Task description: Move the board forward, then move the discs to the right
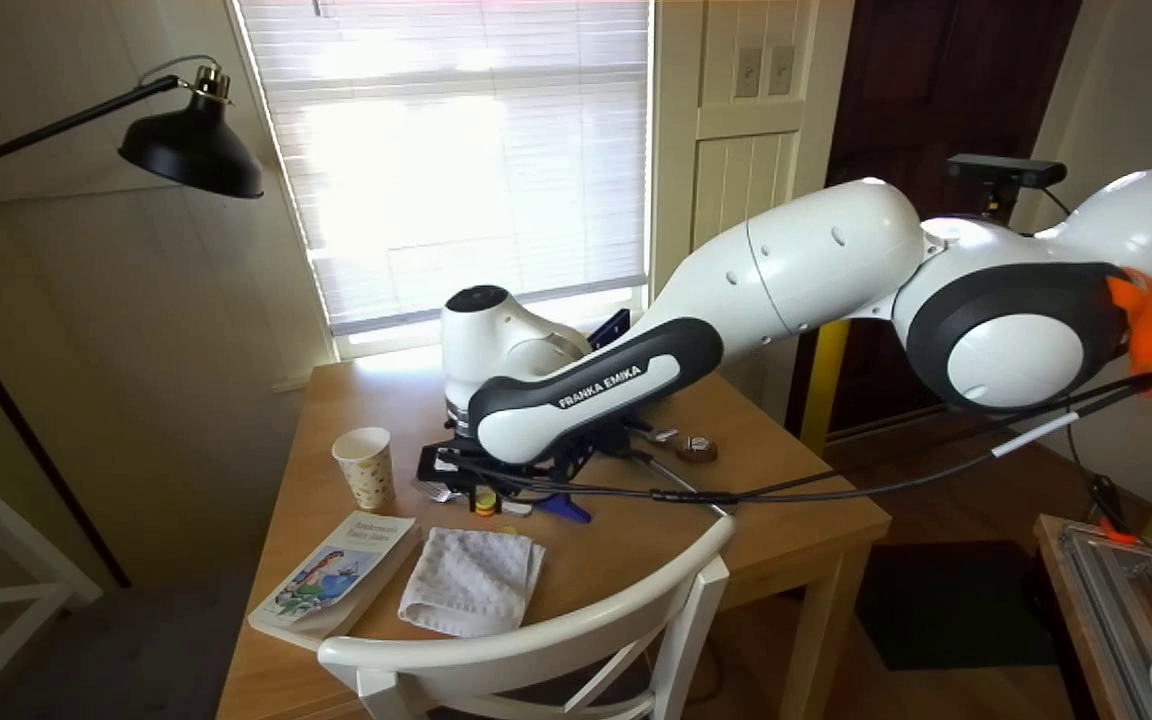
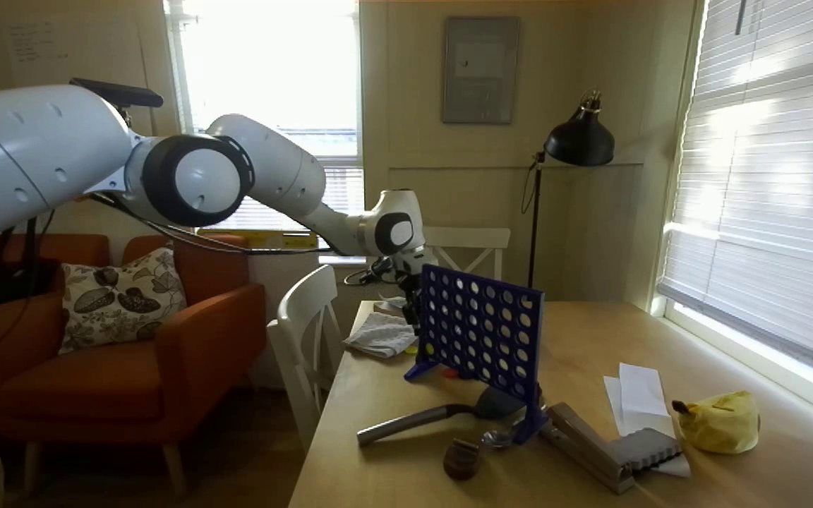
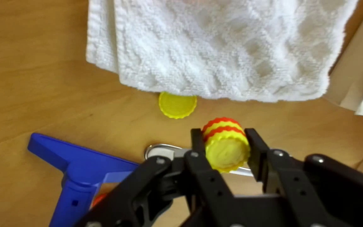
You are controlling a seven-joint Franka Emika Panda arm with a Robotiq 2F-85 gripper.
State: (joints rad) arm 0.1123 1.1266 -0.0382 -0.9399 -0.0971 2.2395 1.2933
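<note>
We observed the hand (image 3: 223, 135) closed on a stack of red and yellow discs (image 3: 227, 153), near the white towel (image 3: 219, 53). At the towel's edge we found a single yellow disc (image 3: 177, 107), partly covered by it. We saw the blue perforated board (image 2: 481, 321) standing upright on the worktop (image 2: 590, 335), near the towel; just beside the towel we noted a book (image 1: 336, 575), and farther from it a patterned paper cup (image 1: 365, 470).

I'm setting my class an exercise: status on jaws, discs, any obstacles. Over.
Jaws shut on disc stack. Loose yellow disc partly hidden by towel. Board foot nearby, possibly in the way.
</note>
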